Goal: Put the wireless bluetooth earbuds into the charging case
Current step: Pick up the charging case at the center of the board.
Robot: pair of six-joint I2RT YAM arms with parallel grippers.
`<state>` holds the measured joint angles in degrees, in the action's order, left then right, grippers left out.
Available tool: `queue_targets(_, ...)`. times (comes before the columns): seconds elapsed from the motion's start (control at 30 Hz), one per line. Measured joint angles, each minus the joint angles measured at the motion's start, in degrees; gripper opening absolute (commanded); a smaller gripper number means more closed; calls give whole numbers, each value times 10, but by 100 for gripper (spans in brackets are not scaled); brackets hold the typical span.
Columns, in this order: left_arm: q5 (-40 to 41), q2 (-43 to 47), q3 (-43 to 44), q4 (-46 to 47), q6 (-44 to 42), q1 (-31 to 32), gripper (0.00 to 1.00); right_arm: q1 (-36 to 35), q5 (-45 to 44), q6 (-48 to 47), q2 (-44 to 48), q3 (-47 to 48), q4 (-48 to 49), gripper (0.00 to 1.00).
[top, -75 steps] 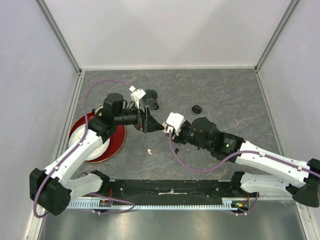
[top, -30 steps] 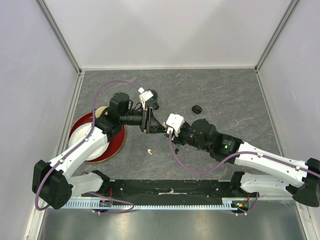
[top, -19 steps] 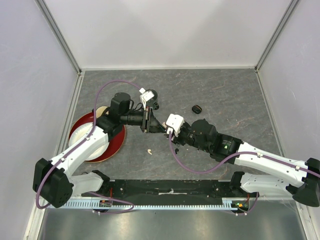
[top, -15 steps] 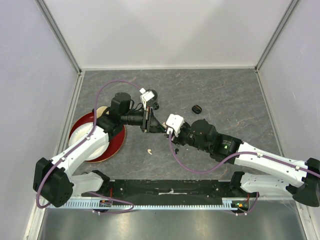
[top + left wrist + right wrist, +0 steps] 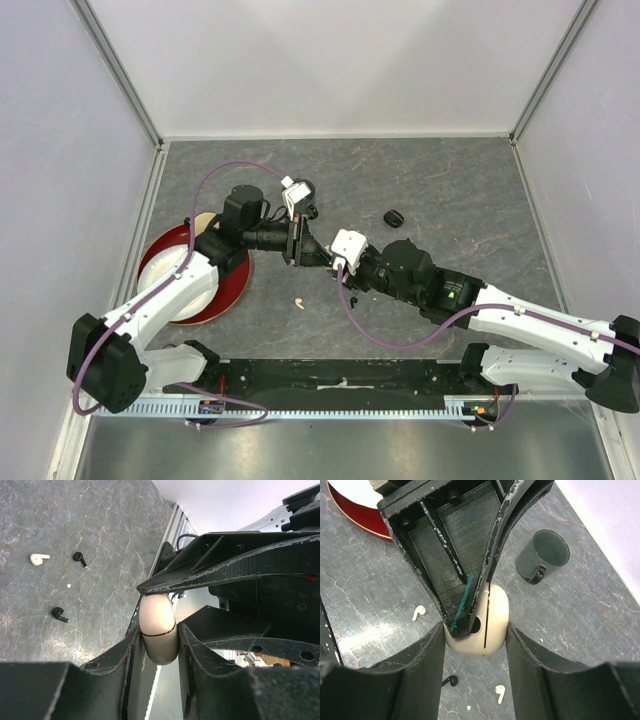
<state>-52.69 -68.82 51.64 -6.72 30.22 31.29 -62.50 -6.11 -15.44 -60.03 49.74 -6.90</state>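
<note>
While it hangs mid-air over the table [image 5: 450, 190], we see the case [image 5: 159, 625] with left jaws clamped on one end and right jaws clamped on it from the opposite side, apparently closed. Earbuds [image 5: 418, 612] lie loose on the table just below the jaws, toward the near edge; none seated.

Table [image 5: 450, 190]: grey, marbled, pale veining throughout.
Case [image 5: 495, 612]: cream-white, thin dark seam line.
White earbuds [image 5: 418, 612]: cream-white, same tone as case.
Black earbuds [image 5: 79, 557]: plain black, no markings visible.
Mug [image 5: 542, 555]: dark green, darker inside.
Plate [image 5: 232, 285]: deep red rim, white centre.
Arms [image 5: 160, 300]: white links, black joints.
Cables [image 5: 225, 168]: purple.
Walls [image 5: 330, 70]: pale lilac-white, plain.
Small oval object [image 5: 394, 217]: black.
</note>
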Motion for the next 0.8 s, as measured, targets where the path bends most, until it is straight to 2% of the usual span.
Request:
queue_targets(0.03, 0, 0, 0, 0, 0, 0, 9, 0, 0, 0, 0, 0, 0, 6)
queue_targets(0.1, -1, -2, 0, 0, 0, 0, 5, 0, 0, 0, 0, 0, 0, 15)
queue_targets(0.13, -2, -2, 0, 1, 0, 0, 2, 0, 0, 0, 0, 0, -1, 24)
queue_targets(0.2, -2, -2, 0, 2, 0, 0, 2, 0, -1, 0, 0, 0, -1, 37)
queue_targets(0.23, -2, -3, 0, 4, 0, 0, 2, 0, -3, 2, 0, 0, -1, 49)
queue_targets(0.3, -1, -3, 0, 5, 0, 0, 2, 0, -5, 9, 0, 0, 0, 58)
queue_targets(0.4, 10, -1, -2, 9, 0, 1, 2, 0, -10, 35, 0, 0, 0, 67)
queue_targets(0.5, 41, 9, -12, 16, -2, 2, 2, 0, -12, 71, 2, 6, 2, 80)
queue_targets(0.57, 63, 22, -19, 18, -5, 2, 2, 0, -16, 93, 8, 9, 4, 82)
queue_targets(0.67, 99, 48, -28, 29, -9, 2, 2, 0, -23, 129, 33, 9, 6, 95)
queue_targets(0.7, 113, 57, -31, 36, -11, 2, 2, 0, -32, 145, 42, 9, 6, 98)
queue_targets(0.8, 153, 91, -49, 66, -20, 2, 2, 0, -83, 207, 78, 9, 8, 98)
